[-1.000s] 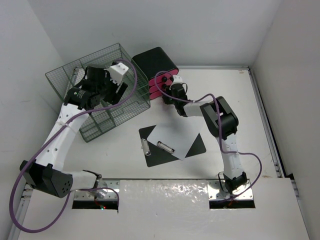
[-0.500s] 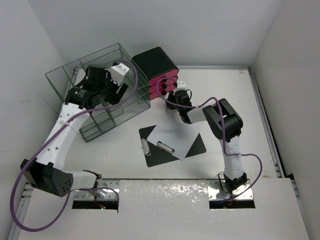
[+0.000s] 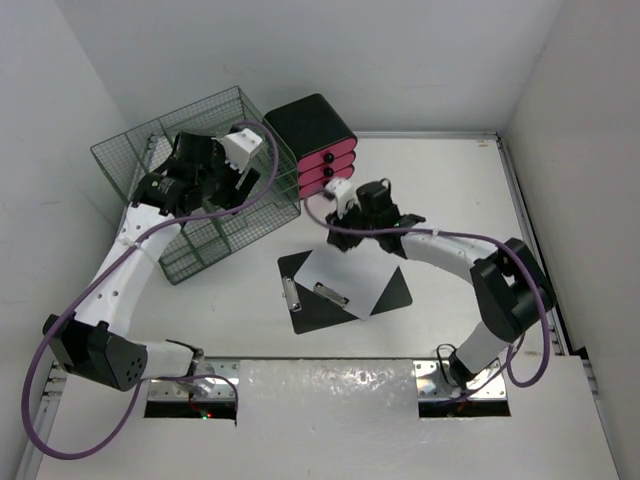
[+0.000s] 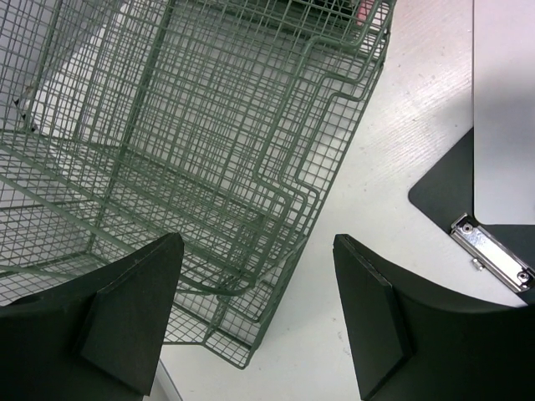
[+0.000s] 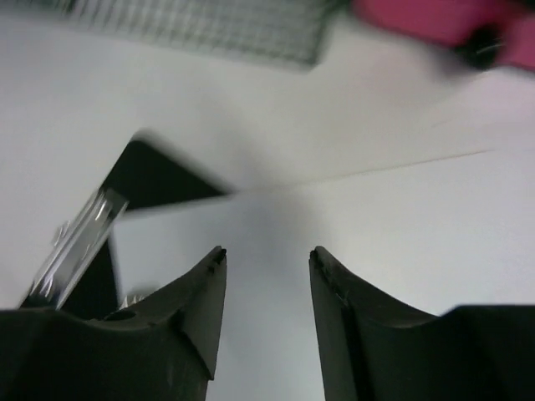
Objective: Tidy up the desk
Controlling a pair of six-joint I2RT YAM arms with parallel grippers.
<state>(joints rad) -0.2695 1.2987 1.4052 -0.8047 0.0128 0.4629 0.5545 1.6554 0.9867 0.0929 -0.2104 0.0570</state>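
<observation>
Left gripper [image 4: 255,242] is hovering wide open over the green wire rack [image 4: 167,125]'s corner. Right gripper [image 5: 267,252] is gaping empty above the clipboard [image 3: 395,292], with bare bench [image 3: 460,180] beyond.

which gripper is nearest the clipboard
The right gripper: it hangs open by the far edge of the black clipboard and its white sheet, while the left gripper is over the green wire rack.
</observation>
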